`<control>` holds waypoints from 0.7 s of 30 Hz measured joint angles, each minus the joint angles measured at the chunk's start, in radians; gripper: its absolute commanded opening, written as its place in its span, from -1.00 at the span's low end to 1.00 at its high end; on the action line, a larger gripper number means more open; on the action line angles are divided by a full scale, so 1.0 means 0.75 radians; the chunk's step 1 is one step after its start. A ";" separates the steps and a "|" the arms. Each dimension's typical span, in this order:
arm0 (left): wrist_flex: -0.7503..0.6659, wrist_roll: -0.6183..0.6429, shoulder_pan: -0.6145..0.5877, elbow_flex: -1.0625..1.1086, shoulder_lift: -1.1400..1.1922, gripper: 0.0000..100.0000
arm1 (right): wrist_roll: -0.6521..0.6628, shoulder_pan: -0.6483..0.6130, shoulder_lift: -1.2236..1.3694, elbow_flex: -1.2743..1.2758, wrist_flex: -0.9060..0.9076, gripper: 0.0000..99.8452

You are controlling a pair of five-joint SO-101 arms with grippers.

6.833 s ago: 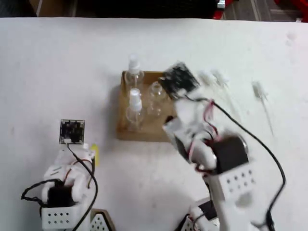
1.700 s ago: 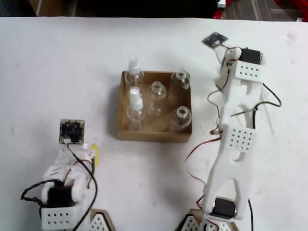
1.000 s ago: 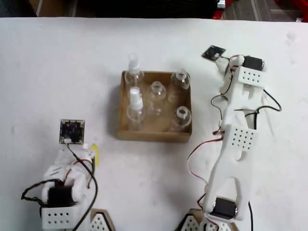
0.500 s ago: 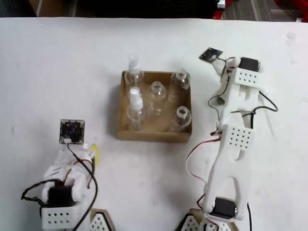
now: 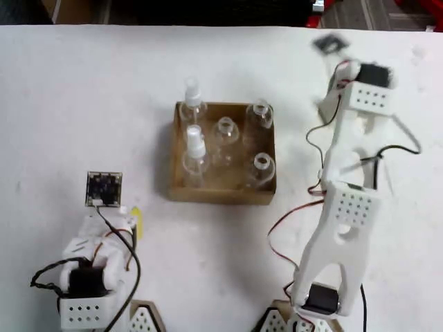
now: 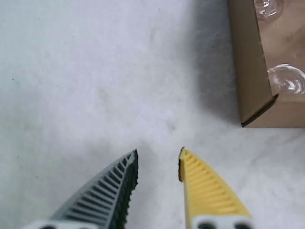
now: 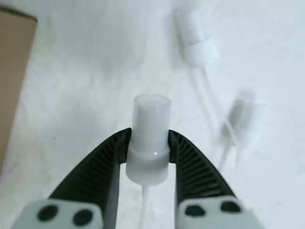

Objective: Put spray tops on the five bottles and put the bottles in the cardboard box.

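The cardboard box (image 5: 177, 158) stands mid-table with several clear bottles in it. Two bottles (image 5: 192, 104) (image 5: 194, 153) on its left side carry white spray tops; the other three (image 5: 225, 129) (image 5: 259, 113) (image 5: 261, 165) are bare-necked. My right gripper (image 7: 148, 136) is shut on a white spray top (image 7: 151, 119), held upright with its thin tube hanging down, over the table to the right of the box. My left gripper (image 6: 158, 160) is open and holds nothing, low over the table near the box's front left corner (image 6: 248, 71).
Two more spray tops (image 7: 195, 43) (image 7: 240, 119) lie on the white table beyond my right gripper. The right arm (image 5: 346, 200) stretches along the table's right side. The left arm (image 5: 90, 277) is folded at the front left.
The right arm went from the box to the table's right side, dipped there, and has now swung farther back and right with a spray top in its gripper. The left arm stayed still.
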 measured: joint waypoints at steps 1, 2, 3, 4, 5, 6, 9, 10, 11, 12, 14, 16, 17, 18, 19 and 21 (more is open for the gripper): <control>0.000 0.000 0.000 0.000 0.000 -0.73 | -0.031 -0.008 -0.082 0.002 0.000 -0.97; 0.000 0.000 0.000 0.000 0.000 -0.73 | -0.053 -0.014 -0.160 0.004 0.000 -0.97; 0.000 0.000 0.000 0.000 0.000 -0.73 | -0.068 -0.029 -0.243 0.004 0.000 -0.97; 0.000 0.000 0.000 0.000 0.000 -0.73 | -0.084 -0.043 -0.323 0.004 0.000 -0.97; 0.000 0.000 0.000 0.000 0.000 -0.73 | -0.106 -0.061 -0.405 0.004 0.000 -0.97; 0.000 0.000 0.000 0.000 0.000 -0.73 | -0.135 -0.084 -0.481 0.004 0.000 -0.97; 0.000 0.000 0.000 0.000 0.000 -0.73 | -0.254 -0.172 -0.671 0.004 0.004 -0.97; 0.000 0.000 0.000 0.000 0.000 -0.73 | -0.303 -0.205 -0.722 0.004 0.004 -0.97; 0.000 0.000 0.000 0.000 0.000 -0.73 | -0.356 -0.241 -0.767 0.004 0.004 -0.97; 0.000 0.000 0.000 0.000 0.000 -0.73 | -0.415 -0.274 -0.804 0.004 0.004 -0.97; 0.000 0.000 0.000 0.000 0.000 -0.73 | -0.532 -0.331 -0.872 0.004 0.004 -0.97; 0.000 0.000 0.000 0.000 0.000 -0.73 | -0.624 -0.378 -0.927 0.004 0.004 -0.97; 0.000 0.000 0.000 0.000 0.000 -0.73 | -0.657 -0.409 -0.955 0.004 0.004 -0.97; 0.000 0.000 0.000 0.000 0.000 -0.73 | -0.677 -0.436 -0.982 0.016 0.004 -0.97; 0.000 0.000 0.000 0.000 0.000 -0.73 | -0.685 -0.468 -1.015 0.045 0.004 -0.97; 0.000 0.000 0.000 0.000 0.000 -0.73 | -0.694 -0.548 -1.082 0.133 0.004 -0.97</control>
